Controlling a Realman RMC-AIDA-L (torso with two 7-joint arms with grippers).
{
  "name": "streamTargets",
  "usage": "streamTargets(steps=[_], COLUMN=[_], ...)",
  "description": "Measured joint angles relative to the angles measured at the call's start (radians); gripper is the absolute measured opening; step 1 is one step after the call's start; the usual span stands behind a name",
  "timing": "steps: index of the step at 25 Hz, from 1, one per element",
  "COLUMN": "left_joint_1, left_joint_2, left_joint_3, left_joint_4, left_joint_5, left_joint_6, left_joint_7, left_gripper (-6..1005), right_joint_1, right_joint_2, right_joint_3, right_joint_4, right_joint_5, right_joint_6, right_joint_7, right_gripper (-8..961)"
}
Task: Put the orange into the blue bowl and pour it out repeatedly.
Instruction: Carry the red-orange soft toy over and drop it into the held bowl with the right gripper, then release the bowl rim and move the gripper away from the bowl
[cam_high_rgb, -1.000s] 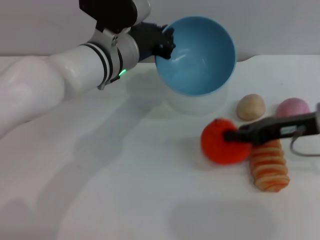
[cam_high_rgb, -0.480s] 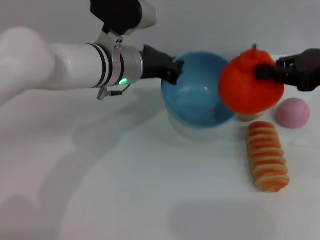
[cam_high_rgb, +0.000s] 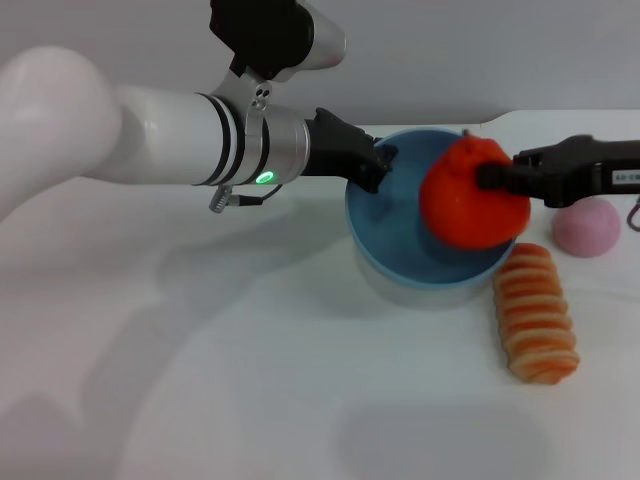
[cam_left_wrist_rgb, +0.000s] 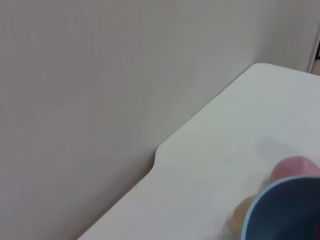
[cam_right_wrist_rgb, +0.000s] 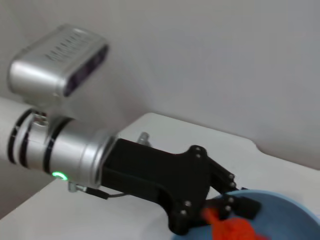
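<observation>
Left gripper (cam_high_rgb: 375, 165) is clamped on the left rim of the blue bowl (cam_high_rgb: 400, 235) — the bowl is held up above the white table (cam_high_rgb: 250, 380), right of centre and toward the far edge. The right wrist view confirms it: the black fingers (cam_right_wrist_rgb: 235, 202) meet at the bowl's rim (cam_right_wrist_rgb: 295, 200).

Right gripper (cam_high_rgb: 492, 178) reaches in from the right and is closed on the orange (cam_high_rgb: 470, 195), gripping its right side. The orange hangs over the right part of the bowl's opening — whether it touches the inside of the bowl cannot be told.

A striped roll (cam_high_rgb: 537, 325) lies on the table just near-right of the bowl. A pink ball (cam_high_rgb: 587, 227) sits to the bowl's right, beneath the right arm. In the left wrist view a tan ball (cam_left_wrist_rgb: 242, 212) shows just beyond the bowl's rim (cam_left_wrist_rgb: 270, 192), next to the pink one (cam_left_wrist_rgb: 295, 167).
</observation>
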Motion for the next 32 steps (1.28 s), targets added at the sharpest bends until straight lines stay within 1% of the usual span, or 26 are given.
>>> streamTargets(steps=[6, 16, 18, 22, 27, 32], left_joint_1=[0.001, 0.015, 0.016, 0.023, 0.054, 0.056], left_joint_2=[-0.003, -0.002, -0.001, -0.001, -0.001, -0.003], left_joint_3=[0.014, 0.014, 0.014, 0.027, 0.062, 0.101], left_joint_4=[-0.007, -0.002, -0.003, -0.009, -0.012, -0.036], left_joint_5=[0.001, 0.001, 0.001, 0.001, 0.005, 0.005], left_joint_6=[-0.001, 0.002, 0.009, 0.037, 0.023, 0.012], left_joint_7=[0.0, -0.001, -0.001, -0.01, -0.01, -0.01], left_gripper=[0, -1, -1, -1, -1, 0], right_joint_1=[0.008, -0.006, -0.014, -0.05, -0.084, -0.098], right_joint_2=[0.001, 0.001, 0.002, 0.001, -0.006, -0.008], right_joint_3=[0.002, 0.014, 0.023, 0.058, 0.083, 0.094], right_joint_4=[0.041, 0.038, 0.035, 0.038, 0.037, 0.052], right_joint_5=[0.002, 0.062, 0.078, 0.166, 0.185, 0.185], right_joint_6=[0.009, 0.021, 0.021, 0.021, 0.021, 0.022], right_joint_7=[-0.017, -0.025, -0.025, -0.042, -0.048, -0.053], right_gripper=[27, 209, 283, 432, 500, 500])
